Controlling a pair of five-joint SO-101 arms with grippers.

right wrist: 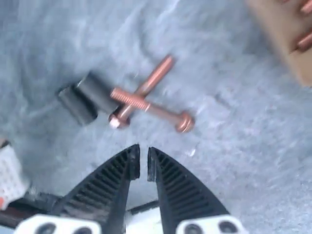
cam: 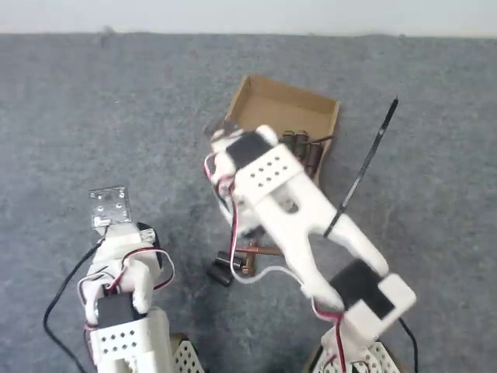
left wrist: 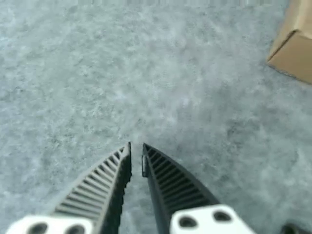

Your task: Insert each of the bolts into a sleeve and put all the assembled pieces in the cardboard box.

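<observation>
- The crossed bolts (right wrist: pixel 141 101) are found just ahead of the right tool (right wrist: pixel 143 156), which is clenched and empty.
- The left tool (left wrist: pixel 136 153), clenched on nothing, is judged farther off.

**Q:** What carries the objects?

**A:** A counter (cam: pixel 93 101) covered in grey, felt-like fabric.

**Q:** What lies directly on it?

**A:** A cardboard box (cam: pixel 276 105), open at the top, sits toward the far side. Nearer the arms' bases, two copper bolts (right wrist: pixel 135 99) lie crossed, one over the other. Two black sleeves (right wrist: pixel 85 97) lie side by side just beside them, with one bolt's threaded end against the nearer sleeve.
</observation>
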